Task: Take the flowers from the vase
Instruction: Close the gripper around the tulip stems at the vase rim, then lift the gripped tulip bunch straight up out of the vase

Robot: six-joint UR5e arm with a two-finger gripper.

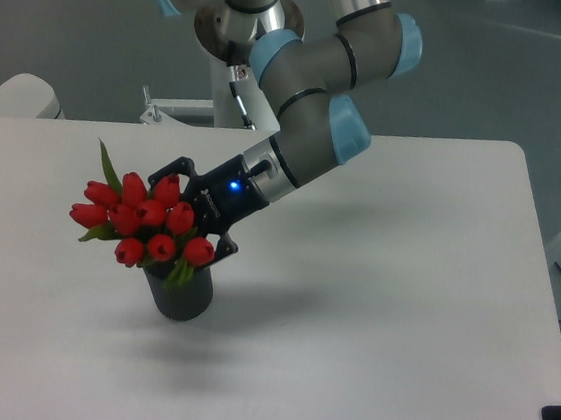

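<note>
Claw [190,229] first: you can see its two black fingers reaching in behind the red tulips [139,220], just above the dark grey vase [182,293]. They look wide open around the stems, but the buds hide the tips, so you cannot tell for sure. The bunch leans up and to the left, away from the claw, with its stems pointing down into the vase's hole. The vase stands upright on the white table [380,311]. To free the flowers, you probably need to pull up along the stems.
</note>
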